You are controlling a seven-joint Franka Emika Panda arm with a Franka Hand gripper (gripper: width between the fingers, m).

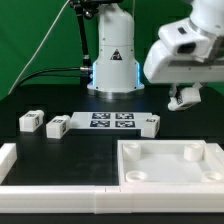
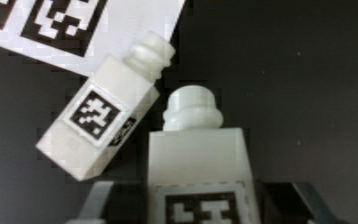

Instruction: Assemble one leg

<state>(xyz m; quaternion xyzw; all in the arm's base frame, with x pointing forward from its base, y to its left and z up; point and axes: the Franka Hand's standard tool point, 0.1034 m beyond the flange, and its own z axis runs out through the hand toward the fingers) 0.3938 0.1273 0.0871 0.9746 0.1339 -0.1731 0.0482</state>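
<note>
Four short, chunky white plastic legs with black-and-white square markers are in view. Three lie on the single black table (image 1: 60, 100): first leg (image 1: 30, 120), second leg (image 1: 57, 126) and third leg (image 1: 150, 124). The fourth leg (image 2: 202, 160) sits clamped in the one two-finger gripper (image 1: 185, 100). There is one large white square tray (image 1: 170, 183) and one flat white marker board (image 1: 82, 121), showing four tags.

No words or numbers are showing. A black triangle warning sign (image 1: 113, 57) is sitting on the white round robot base (image 1: 112, 78), well apart from the grey two-finger gripper (image 1: 183, 98). A black-and-white square marker (image 2: 202, 210) is sitting on the small white plastic block (image 2: 197, 150) in the gripper's grip. Others are showing on the second white block (image 2: 60, 135) just beside it and on the flat white marker board (image 2: 140, 20) near its tip.
</note>
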